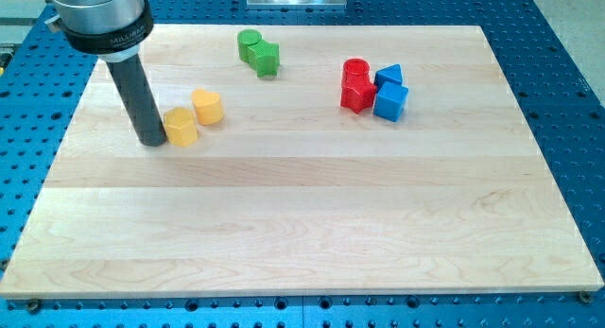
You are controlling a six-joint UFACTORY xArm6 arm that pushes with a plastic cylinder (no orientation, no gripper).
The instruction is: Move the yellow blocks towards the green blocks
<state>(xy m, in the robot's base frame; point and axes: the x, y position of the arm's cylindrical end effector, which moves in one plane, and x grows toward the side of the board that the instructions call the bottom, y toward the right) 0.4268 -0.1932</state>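
Observation:
Two yellow blocks lie at the board's upper left: a yellow hexagonal block (181, 126) and a second yellow block (207, 107) just up and right of it, nearly touching. My tip (151, 141) stands right against the left side of the lower yellow block. Two green blocks sit at the top centre, touching each other: a green cylinder (250, 44) and a green star-like block (267, 59). They are up and to the right of the yellow blocks, with a gap of bare board between the two pairs.
A cluster at the upper right holds a red cylinder (355, 73), a red star-like block (357, 95), a blue triangular block (389, 76) and a blue cube (390, 101). The wooden board (312, 224) lies on a blue perforated table (577, 101).

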